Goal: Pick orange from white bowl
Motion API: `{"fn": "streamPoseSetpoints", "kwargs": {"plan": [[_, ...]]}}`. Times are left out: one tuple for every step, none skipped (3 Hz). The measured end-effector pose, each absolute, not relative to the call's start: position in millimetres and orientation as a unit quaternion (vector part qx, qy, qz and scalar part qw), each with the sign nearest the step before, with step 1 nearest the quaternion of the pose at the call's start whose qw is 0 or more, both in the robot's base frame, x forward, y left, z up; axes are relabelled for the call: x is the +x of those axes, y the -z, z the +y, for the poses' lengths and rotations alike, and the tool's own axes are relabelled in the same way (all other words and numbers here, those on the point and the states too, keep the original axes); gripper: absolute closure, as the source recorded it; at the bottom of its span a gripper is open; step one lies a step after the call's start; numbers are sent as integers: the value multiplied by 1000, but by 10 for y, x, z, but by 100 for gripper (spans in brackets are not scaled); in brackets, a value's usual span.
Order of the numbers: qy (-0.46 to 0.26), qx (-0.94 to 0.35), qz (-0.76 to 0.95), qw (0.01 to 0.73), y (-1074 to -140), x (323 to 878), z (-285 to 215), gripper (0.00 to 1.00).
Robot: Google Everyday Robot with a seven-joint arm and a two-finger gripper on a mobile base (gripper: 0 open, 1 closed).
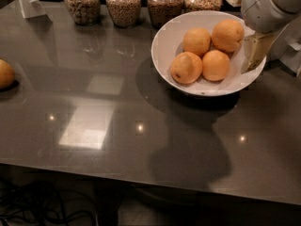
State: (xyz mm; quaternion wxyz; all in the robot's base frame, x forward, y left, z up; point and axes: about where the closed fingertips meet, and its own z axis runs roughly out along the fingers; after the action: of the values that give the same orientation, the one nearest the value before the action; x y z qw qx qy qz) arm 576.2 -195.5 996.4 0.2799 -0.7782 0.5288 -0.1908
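The white bowl (164, 44) stands at the back right of the dark table and holds four oranges. The orange (228, 35), the widest one with plain peel, lies at the bowl's back right. Another orange (186, 67) at the front left has a small dark spot. Two smaller ones (196, 41) (216, 65) lie between them. My gripper (254, 51) hangs below the white arm at the bowl's right rim, just right of the orange and apart from it. It holds nothing that I can see.
Several glass jars of grain (124, 4) stand in a row behind the bowl. A lone orange (5, 73) lies at the table's left edge. A white stand (29, 1) is at the back left. Cables lie on the floor below the front edge.
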Motion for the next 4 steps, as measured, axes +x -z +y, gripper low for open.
{"fn": "streamPoseSetpoints", "kwargs": {"plan": [[264,-795,483,253,-9892,5925,-2104,0],[310,-808,443,235,-9873,6106,-2231,0],[331,-811,424,229,-9865,6282,-2320,16],[330,-811,425,231,-9812,6450,-2397,17]]}}
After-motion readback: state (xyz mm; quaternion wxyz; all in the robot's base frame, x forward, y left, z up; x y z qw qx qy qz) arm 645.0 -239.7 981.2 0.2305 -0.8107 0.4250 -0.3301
